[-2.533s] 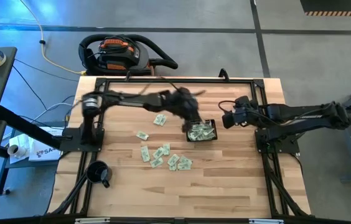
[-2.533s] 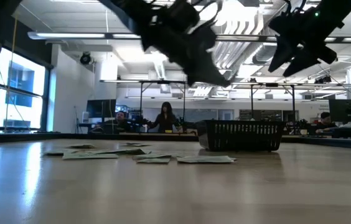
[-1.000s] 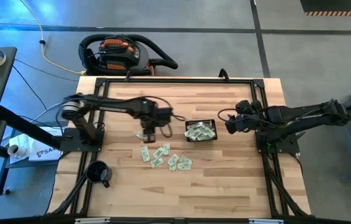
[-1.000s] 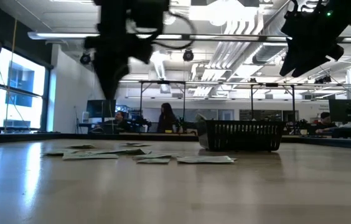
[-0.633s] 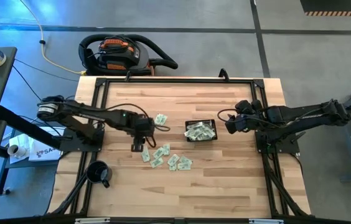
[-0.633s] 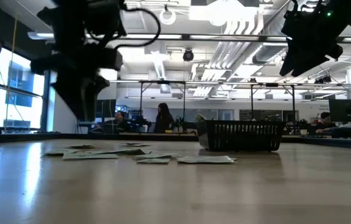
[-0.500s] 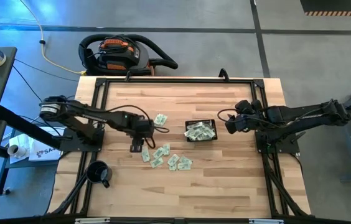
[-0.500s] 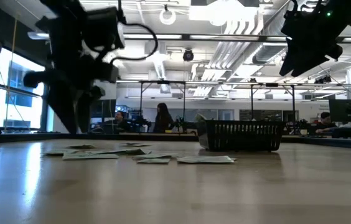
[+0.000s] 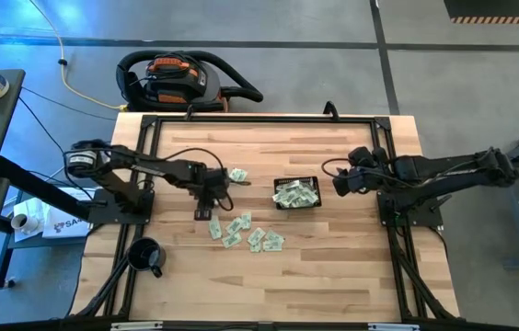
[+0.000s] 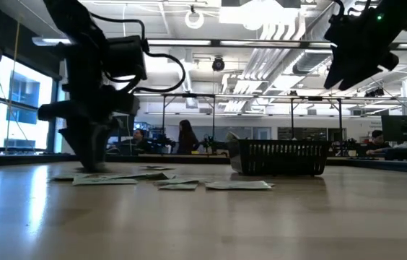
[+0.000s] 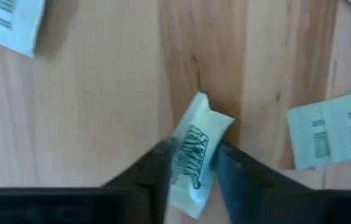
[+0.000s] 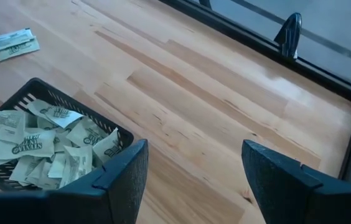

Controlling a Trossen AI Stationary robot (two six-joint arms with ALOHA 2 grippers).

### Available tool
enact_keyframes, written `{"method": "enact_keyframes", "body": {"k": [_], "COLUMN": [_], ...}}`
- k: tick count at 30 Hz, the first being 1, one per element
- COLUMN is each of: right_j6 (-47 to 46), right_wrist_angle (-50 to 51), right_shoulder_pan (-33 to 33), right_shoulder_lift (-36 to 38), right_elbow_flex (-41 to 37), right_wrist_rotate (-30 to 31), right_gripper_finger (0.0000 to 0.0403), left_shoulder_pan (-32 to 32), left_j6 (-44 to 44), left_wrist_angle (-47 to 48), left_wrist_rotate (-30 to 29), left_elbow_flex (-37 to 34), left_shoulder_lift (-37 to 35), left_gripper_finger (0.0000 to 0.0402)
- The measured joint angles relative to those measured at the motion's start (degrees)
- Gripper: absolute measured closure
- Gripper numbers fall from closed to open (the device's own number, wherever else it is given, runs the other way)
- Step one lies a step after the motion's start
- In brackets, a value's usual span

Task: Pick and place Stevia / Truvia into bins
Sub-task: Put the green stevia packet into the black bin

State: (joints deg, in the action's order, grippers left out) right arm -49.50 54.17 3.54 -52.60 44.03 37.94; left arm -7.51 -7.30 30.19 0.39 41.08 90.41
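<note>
**Left gripper pinches a sachet at the table; basket waits well to its right**

The left gripper (image 11: 190, 163) is down at the wooden table (image 9: 333, 276), its two dark fingers (image 11: 154, 168) closed against the sides of one pale green and white sachet (image 11: 191, 146). The packet stands crumpled between them, its free end pointing away from the wrist. In the high view this gripper (image 9: 202, 208) sits at the left edge of the loose sachets (image 9: 241, 230), a small scatter spread across the middle of the table. Two more sachets lie apart, nearer the far edge.

The black basket (image 9: 297, 194) stands well to the right of the left gripper and already holds a heap of sachets. The right gripper (image 12: 191, 180) hovers just beyond the basket's right side, fingers spread apart and empty.

What could go wrong, as a judgement: the grip looks narrow and the paper is buckled, so the sachet may slip or twist free on the lift. A neighbouring packet (image 11: 343, 127) lies near and could be dragged if the fingers scrape sideways.

For moving, the path from the gripper to the basket crosses bare wood along the far side of the scatter. The basket's low walls need only a small rise to clear. A black mug (image 9: 145, 255) stands near the front left corner, away from that path. The table's dark frame borders all sides.
</note>
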Motion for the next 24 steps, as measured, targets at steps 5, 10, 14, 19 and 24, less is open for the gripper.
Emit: {"method": "enact_keyframes", "body": {"k": [5,10,14,19,24], "right_j6": [0.0,0.2,0.4,0.3,-0.7], "right_wrist_angle": [0.0,0.0,0.0,-0.1,-0.1], "right_shoulder_pan": [-2.2,-4.2,-5.5,-6.2,-6.2], "right_shoulder_lift": [0.0,0.0,0.0,0.0,0.0], "right_elbow_flex": [0.0,0.0,0.0,0.0,0.0], "right_wrist_rotate": [-1.0,-1.3,-1.5,-1.8,-4.1], "right_gripper_finger": [0.0153,0.0153,0.0153,0.0153,0.0153], "left_shoulder_pan": [-2.8,-4.8,-6.7,-9.1,-6.0], "left_j6": [-4.2,-4.8,-9.4,-11.5,-10.9], "left_wrist_angle": [0.8,0.3,-6.3,-13.2,-10.9], "left_wrist_rotate": [-1.1,-0.3,3.4,9.0,11.8], "left_elbow_flex": [5.1,17.6,26.7,36.3,49.2], "left_shoulder_lift": [0.6,0.5,2.0,11.0,22.3], "left_gripper_finger": [0.0371,0.0356,0.0366,0.0377,0.0366]}}
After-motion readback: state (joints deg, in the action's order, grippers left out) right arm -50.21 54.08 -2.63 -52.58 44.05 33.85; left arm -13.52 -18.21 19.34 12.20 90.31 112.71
